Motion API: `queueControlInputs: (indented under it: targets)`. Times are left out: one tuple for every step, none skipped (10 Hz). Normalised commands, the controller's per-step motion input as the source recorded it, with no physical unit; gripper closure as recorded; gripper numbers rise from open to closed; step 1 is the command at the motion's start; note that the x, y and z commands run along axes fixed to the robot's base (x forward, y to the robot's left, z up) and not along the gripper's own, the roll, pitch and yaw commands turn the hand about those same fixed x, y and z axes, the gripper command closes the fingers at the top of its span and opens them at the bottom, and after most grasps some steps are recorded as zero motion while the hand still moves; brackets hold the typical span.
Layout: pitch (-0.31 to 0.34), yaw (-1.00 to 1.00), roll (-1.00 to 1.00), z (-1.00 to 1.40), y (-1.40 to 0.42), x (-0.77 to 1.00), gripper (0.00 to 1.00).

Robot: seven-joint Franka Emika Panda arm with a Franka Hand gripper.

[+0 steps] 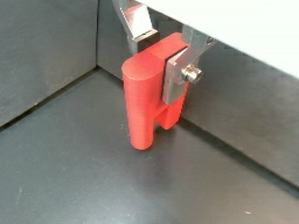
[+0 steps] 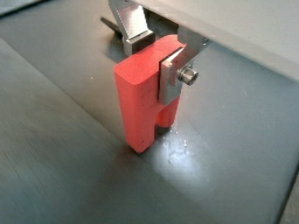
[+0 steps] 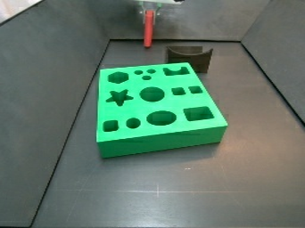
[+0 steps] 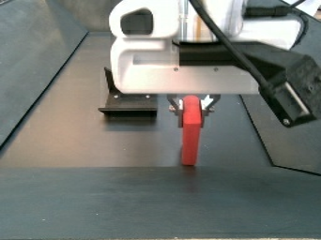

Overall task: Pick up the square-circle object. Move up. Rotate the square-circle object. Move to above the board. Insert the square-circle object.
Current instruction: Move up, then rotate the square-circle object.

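Red square-circle object, slim with a rounded edge, hangs upright, gripped by the hand.

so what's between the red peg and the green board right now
Only bare dark floor in a side view. The fingers hold the square-circle object upright behind the board.

I see the fixture, dark w/ a curved notch on top, sitting off to one side of the gripper, lower and clear of it. Dark grey floor directly below gripper, scuffed.
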Motion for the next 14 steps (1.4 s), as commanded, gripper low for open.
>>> queueControlInputs:
  targets:
    - [0.057, 0.04, -0.01, 0.70, 0.02, -0.07, 1.00]
    - [0.068, 0.04, 0.00, 0.62, 0.02, -0.07, 1.00]
    - [0.071, 0.02, 0.02, 0.41, 0.01, -0.04, 1.00]
    - [0.074, 0.01, 0.04, 0.18, 0.00, -0.03, 1.00]
    - [0.000, 0.00, 0.00, 0.61, -1.00, -0.24, 1.00]
    - [-0.001, 0.00, 0.00, 0.60, -1.00, -0.24, 1.00]
    - [-0.038, 0.00, 0.06, 0.60, -1.00, -0.24, 1.00]
    - [-0.022, 0.01, 0.09, 0.59, -1.00, -0.23, 1.00]
    - [0.015, 0.01, 0.10, 0.58, -1.00, -0.21, 1.00]
    - [0.054, 0.01, 0.10, 0.55, -1.00, -0.20, 1.00]
    - [0.059, 0.02, 0.10, 0.52, -1.00, -0.19, 1.00]
    - [0.052, 0.02, 0.09, 0.48, -1.00, -0.18, 1.00]
    - [0.037, 0.02, 0.09, 0.43, -1.00, -0.17, 1.00]
    - [0.036, 0.02, 0.09, 0.39, -0.94, -0.16, 1.00]
